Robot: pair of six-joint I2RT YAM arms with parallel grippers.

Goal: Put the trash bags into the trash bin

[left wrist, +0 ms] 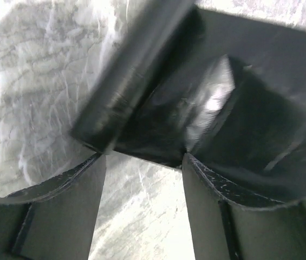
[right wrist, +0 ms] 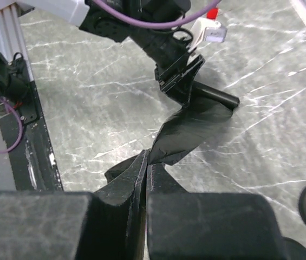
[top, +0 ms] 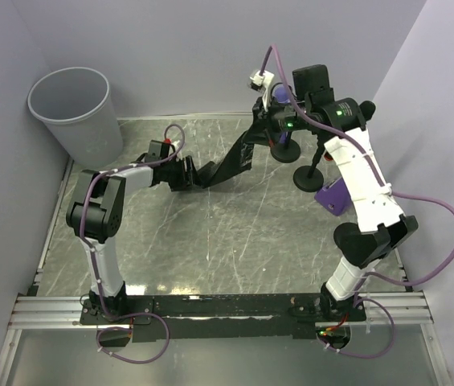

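A strip of black trash bags stretches above the table between my two grippers. My right gripper is shut on one twisted end of the trash bags, held up at the back. The left gripper is open, and table shows between its fingers. The bag sheet and a rolled part lie right at its fingertips. The right wrist view shows that left gripper at the strip's far end, next to the roll. The light grey trash bin stands upright at the back left, apart from both grippers.
Two black stands with round bases stand just right of the right gripper. A purple object lies by the right arm. Walls close in the marble-look table on the left, back and right.
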